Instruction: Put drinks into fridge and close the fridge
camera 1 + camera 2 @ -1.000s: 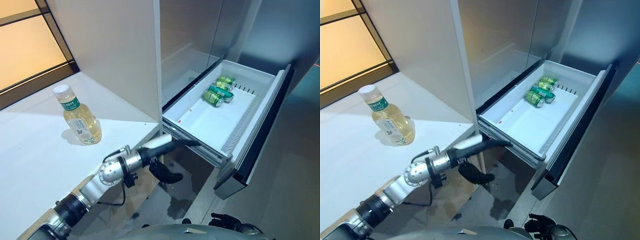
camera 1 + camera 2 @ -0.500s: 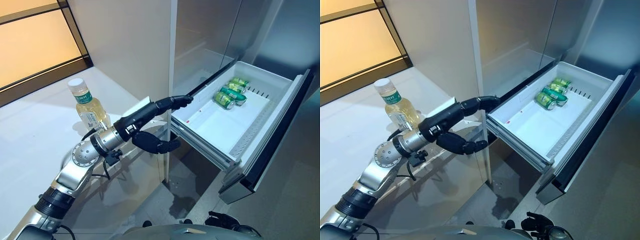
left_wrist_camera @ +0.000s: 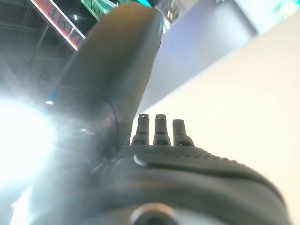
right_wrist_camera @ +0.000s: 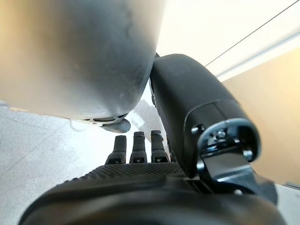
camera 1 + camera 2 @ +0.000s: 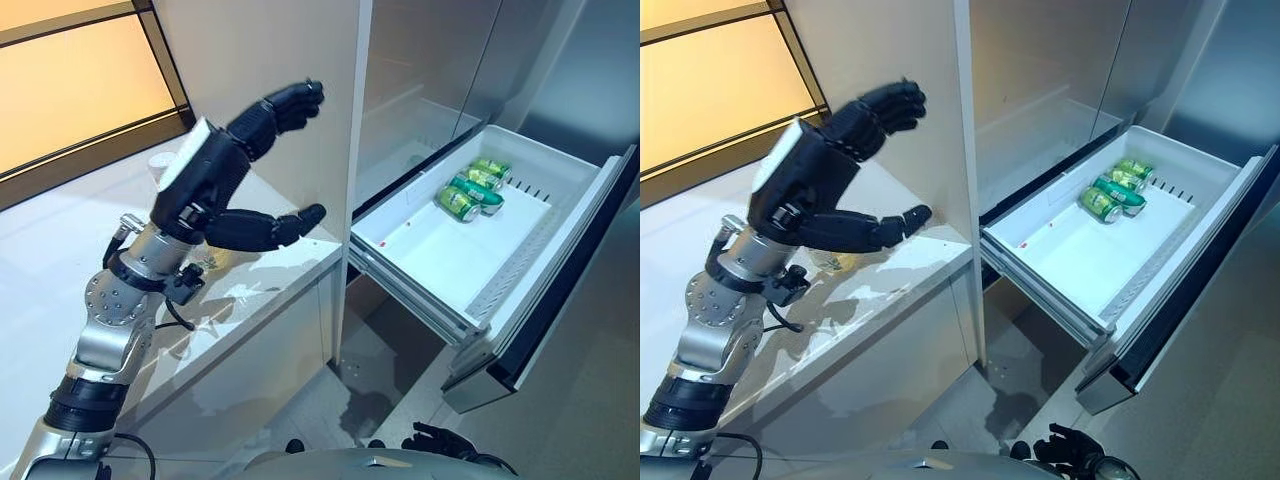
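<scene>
Green cans (image 5: 468, 190) lie at the far end of the open white fridge drawer (image 5: 420, 255). A clear bottle of yellow drink (image 5: 832, 263) stands on the white counter (image 5: 60, 260), mostly hidden behind my left hand. My left hand (image 5: 205, 175) is raised above the counter beside the fridge's side wall, fingers spread and thumb out, holding nothing; it also shows in the left wrist view (image 3: 159, 173). My right hand (image 5: 440, 440) hangs low by the floor below the drawer, relaxed and empty; it also shows in the right wrist view (image 4: 136, 173).
The tall grey fridge wall (image 5: 270, 60) rises at the counter's right end. The drawer's dark front panel (image 5: 560, 290) juts out into the grey floor (image 5: 580, 420). A window (image 5: 70, 90) runs behind the counter.
My left arm has swung up from below the counter edge by the drawer to high above the counter, in front of the bottle. The camera has shifted a little.
</scene>
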Robot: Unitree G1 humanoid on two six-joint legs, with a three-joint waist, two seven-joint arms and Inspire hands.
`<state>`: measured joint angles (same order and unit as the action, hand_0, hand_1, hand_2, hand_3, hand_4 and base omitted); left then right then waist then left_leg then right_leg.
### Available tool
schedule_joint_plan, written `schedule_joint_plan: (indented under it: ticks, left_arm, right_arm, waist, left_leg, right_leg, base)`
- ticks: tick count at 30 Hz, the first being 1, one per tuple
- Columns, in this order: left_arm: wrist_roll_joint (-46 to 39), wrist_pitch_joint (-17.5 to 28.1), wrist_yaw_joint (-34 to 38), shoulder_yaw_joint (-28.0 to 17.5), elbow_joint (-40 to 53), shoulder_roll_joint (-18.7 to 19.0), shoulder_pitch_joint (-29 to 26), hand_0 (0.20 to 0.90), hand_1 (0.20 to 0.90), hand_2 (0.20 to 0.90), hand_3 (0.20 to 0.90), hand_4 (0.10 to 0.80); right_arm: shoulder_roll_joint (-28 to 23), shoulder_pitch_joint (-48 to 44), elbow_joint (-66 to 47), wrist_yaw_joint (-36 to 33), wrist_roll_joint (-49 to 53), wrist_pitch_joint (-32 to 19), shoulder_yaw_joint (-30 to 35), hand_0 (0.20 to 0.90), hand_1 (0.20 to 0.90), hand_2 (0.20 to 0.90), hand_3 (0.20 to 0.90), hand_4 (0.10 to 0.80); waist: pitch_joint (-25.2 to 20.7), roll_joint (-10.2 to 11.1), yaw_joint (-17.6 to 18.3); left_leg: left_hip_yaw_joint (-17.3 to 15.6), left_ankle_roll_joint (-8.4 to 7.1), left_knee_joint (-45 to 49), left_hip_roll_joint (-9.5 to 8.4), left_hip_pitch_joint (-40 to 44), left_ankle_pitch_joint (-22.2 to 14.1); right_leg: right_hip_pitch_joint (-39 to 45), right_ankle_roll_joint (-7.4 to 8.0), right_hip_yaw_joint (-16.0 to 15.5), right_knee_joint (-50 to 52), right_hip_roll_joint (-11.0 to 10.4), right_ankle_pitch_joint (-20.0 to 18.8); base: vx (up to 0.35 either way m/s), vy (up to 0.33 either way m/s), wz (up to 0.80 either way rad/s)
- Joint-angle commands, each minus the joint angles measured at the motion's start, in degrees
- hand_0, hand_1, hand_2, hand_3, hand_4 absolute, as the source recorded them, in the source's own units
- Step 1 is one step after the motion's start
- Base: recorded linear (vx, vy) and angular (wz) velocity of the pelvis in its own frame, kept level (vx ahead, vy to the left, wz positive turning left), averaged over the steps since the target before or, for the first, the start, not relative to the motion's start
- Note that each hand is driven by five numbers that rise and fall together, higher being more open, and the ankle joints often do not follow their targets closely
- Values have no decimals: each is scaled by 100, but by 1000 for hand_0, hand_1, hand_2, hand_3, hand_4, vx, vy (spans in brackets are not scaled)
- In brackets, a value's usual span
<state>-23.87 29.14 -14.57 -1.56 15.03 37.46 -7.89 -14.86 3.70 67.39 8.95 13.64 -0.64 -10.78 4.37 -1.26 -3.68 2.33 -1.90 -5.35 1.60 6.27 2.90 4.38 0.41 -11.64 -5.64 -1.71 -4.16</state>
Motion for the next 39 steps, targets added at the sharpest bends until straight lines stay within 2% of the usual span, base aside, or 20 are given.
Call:
schedule_joint_plan:
  ticks: [1, 8, 11, 20, 28, 35, 36, 39]
  left_arm:
    - [673, 691, 1285, -761, 302, 105, -323, 900, 900, 900, 900, 800]
    - [1312, 912, 2390, -1120, 23, 80, 22, 900, 900, 900, 900, 800]
    - [1499, 866, 2714, -1234, -72, 59, 145, 900, 900, 900, 900, 800]
    - [1782, -88, 3554, -1417, -598, -14, 510, 900, 900, 900, 900, 800]
    - [1591, -527, 3700, -1430, -687, -156, 589, 900, 900, 900, 900, 800]
    - [1113, -673, 3563, -1420, -707, -192, 543, 900, 900, 900, 900, 800]
    - [642, -628, 3294, -1409, -670, -243, 512, 900, 900, 900, 900, 800]
    - [-49, -647, 2834, -1382, -564, -400, 479, 900, 900, 900, 900, 800]
  right_arm:
    - [114, 124, 139, 101, 51, -96, -110, 900, 900, 900, 900, 800]
    - [122, 139, 82, 88, 53, -38, -50, 900, 900, 900, 900, 800]
    - [110, 137, 58, 95, 56, -1, -19, 900, 900, 900, 900, 800]
    - [69, 111, -2, 111, 82, 133, 55, 900, 900, 900, 900, 800]
    - [49, 64, -53, 110, 78, 260, 102, 900, 900, 900, 900, 800]
    - [53, 56, -1, 114, 69, 236, 110, 900, 900, 900, 900, 800]
    - [54, 58, 1, 112, 69, 235, 105, 900, 900, 900, 900, 800]
    - [46, 51, -18, 124, 48, 264, 114, 900, 900, 900, 900, 800]
  waist:
    - [-170, 150, -15]
    - [-167, 161, -74]
    - [-163, 165, -97]
    - [-141, 160, -151]
    - [-126, 155, -166]
    - [-129, 151, -159]
    - [-126, 154, -157]
    - [-122, 153, -150]
  left_leg:
    - [-81, 43, 35, -260, -23, -637]
    - [-36, 40, 35, -270, -15, -640]
    - [-13, 38, 35, -274, -8, -638]
    - [31, 43, 35, -286, 33, -637]
    - [63, 39, 35, -283, 46, -632]
    - [60, 35, 35, -282, 46, -626]
    - [63, 33, 35, -280, 46, -620]
    - [73, 32, 35, -279, 50, -619]
  right_leg:
    - [441, 415, -144, 67, -145, 687]
    - [463, 398, -167, 71, -147, 706]
    - [475, 392, -176, 72, -147, 710]
    - [521, 376, -207, 77, -143, 726]
    - [536, 378, -212, 80, -139, 734]
    - [541, 383, -209, 73, -138, 731]
    - [538, 388, -207, 76, -141, 725]
    - [536, 389, -201, 77, -138, 723]
  base:
    - [0, 0, 0]
    - [3, 2, 3]
    - [0, 0, 0]
    - [11, 5, 6]
    - [2, 1, 1]
    - [0, 0, 0]
    - [0, 0, 0]
    - [0, 0, 0]
